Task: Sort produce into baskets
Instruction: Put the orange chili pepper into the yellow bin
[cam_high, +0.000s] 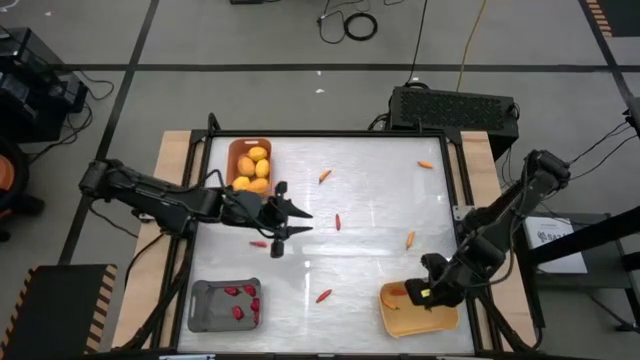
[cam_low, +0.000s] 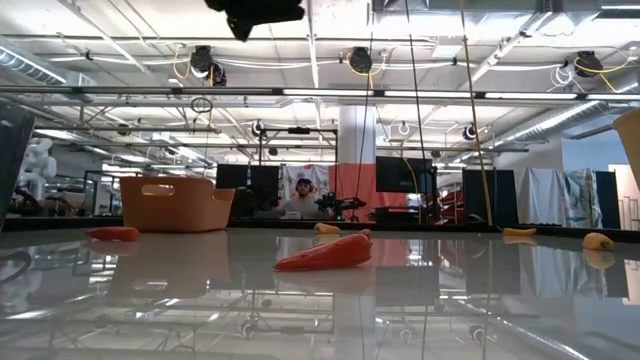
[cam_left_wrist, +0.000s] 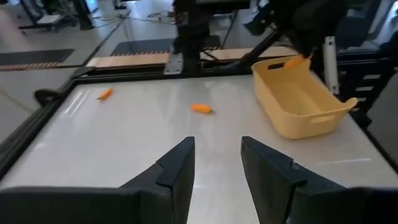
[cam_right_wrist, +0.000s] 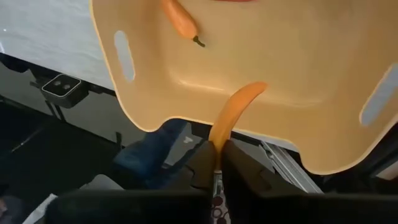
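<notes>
Right end effector (cam_right_wrist: 217, 158): closed on the tail of a carrot (cam_right_wrist: 233, 112), hung over the yellow basket (cam_high: 425, 318) at the table's (cam_high: 380, 230) near right corner. One carrot (cam_right_wrist: 180, 18) already lay inside that basket.

Left end effector (cam_high: 283, 222): fingers part open, nothing between them, held above the table's left-centre beside the orange basket (cam_high: 236, 150) of mangoes (cam_high: 255, 168).

Grey basket (cam_high: 205, 310): near left corner, holding short, rounded dark-red produce (cam_high: 240, 302).

Loose on the table: carrots at (cam_high: 325, 176), (cam_high: 426, 164), (cam_high: 410, 239); chillies at (cam_high: 338, 222), (cam_high: 323, 296), (cam_high: 258, 243).

Step in hand, by my reading: you were dropping the carrot into the yellow basket. To have done it well, you needed the carrot's free end well inside the rim, not over the near wall, the wrist lowered so it would not bounce out, then the fingers spread fully before lifting straight up.
</notes>
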